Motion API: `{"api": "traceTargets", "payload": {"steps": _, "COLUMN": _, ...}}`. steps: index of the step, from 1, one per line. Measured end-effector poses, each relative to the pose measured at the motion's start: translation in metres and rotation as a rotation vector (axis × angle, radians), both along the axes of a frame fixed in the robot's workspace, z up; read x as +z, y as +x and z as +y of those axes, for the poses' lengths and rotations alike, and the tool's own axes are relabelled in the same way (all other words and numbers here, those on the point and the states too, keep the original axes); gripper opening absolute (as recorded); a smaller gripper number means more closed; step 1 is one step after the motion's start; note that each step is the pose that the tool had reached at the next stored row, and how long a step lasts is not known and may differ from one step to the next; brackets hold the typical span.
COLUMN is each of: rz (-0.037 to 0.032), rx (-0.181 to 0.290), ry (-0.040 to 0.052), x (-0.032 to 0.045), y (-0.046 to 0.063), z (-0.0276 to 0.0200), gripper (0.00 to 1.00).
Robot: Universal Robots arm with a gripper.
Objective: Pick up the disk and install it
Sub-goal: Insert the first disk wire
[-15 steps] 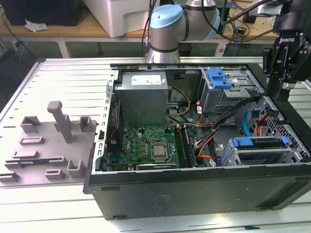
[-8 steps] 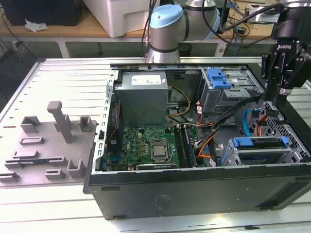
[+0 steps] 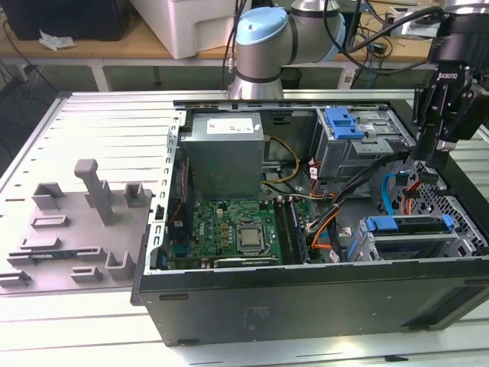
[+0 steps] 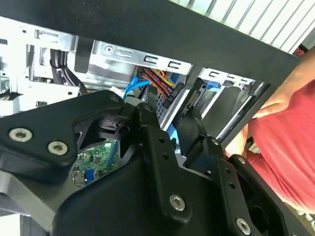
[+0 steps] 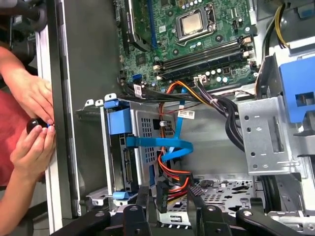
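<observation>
Hovering above the cable tangle at the exterior view's right end of the open computer case (image 3: 252, 306), your gripper (image 3: 428, 158) hung with its fingers (image 5: 198, 202) partly spread, a clear gap between them and nothing visibly clamped. The disk (image 3: 405, 225) sat on edge in the lower drive cage (image 3: 365, 251), against the case's near wall, its blue carrier bracket uppermost. From your gripper it lay nearer to the exterior camera and lower down, close but apart. Its long axis ran left to right along that near wall. In the first wrist view a blue data cable (image 5: 157, 144) and a black power connector (image 5: 162, 199) on red and orange wires stood between the fingers and the disk. A person's hands (image 5: 34, 118), outside the case at its edge, held a small dark object.
</observation>
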State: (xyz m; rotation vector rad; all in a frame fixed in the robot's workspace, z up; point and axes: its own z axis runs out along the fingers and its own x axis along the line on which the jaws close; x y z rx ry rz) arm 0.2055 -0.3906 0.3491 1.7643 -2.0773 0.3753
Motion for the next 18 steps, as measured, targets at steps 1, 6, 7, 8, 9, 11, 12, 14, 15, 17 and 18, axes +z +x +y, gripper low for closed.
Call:
{"api": "traceTargets", "payload": {"steps": 1, "rz": 0.0008, "rx": -0.007, "ry": -0.0039, "x": -0.0004, "y": 0.001, "z": 0.0000, "gripper": 0.44}}
{"api": "traceTargets", "payload": {"steps": 6, "rz": 0.0032, "rx": -0.053, "ry": -0.0181, "x": -0.0033, "y": 0.005, "z": -0.0001, "gripper": 0.44}}
{"api": "traceTargets", "payload": {"steps": 7, "rz": 0.0047, "rx": -0.061, "ry": -0.0199, "x": -0.0040, "y": 0.005, "z": -0.0001, "gripper": 0.44}}
{"api": "traceTargets", "payload": {"steps": 8, "rz": 0.0074, "rx": -0.067, "ry": -0.0222, "x": -0.0045, "y": 0.006, "z": 0.0000, "gripper": 0.44}}
{"api": "traceTargets", "payload": {"steps": 9, "rz": 0.0133, "rx": -0.070, "ry": -0.0273, "x": -0.0050, "y": 0.008, "z": 0.0000, "gripper": 0.44}}
{"api": "traceTargets", "payload": {"steps": 11, "rz": 0.0245, "rx": -0.070, "ry": -0.0413, "x": -0.0054, "y": 0.011, "z": 0.0000, "gripper": 0.44}}
{"api": "traceTargets", "payload": {"steps": 12, "rz": 0.0344, "rx": -0.071, "ry": -0.0589, "x": -0.0054, "y": 0.013, "z": 0.0004, "gripper": 0.44}}
{"api": "traceTargets", "payload": {"steps": 14, "rz": 0.0450, "rx": -0.071, "ry": -0.0852, "x": -0.0057, "y": 0.014, "z": 0.0019, "gripper": 0.44}}
{"api": "traceTargets", "payload": {"steps": 15, "rz": 0.0471, "rx": -0.071, "ry": -0.0952, "x": -0.0064, "y": 0.015, "z": 0.0029, "gripper": 0.44}}
{"api": "traceTargets", "payload": {"steps": 17, "rz": 0.0474, "rx": -0.071, "ry": -0.0996, "x": -0.0099, "y": 0.015, "z": 0.0038, "gripper": 0.44}}
{"api": "traceTargets", "payload": {"steps": 18, "rz": 0.0474, "rx": -0.071, "ry": -0.0996, "x": -0.0113, "y": 0.015, "z": 0.0040, "gripper": 0.44}}
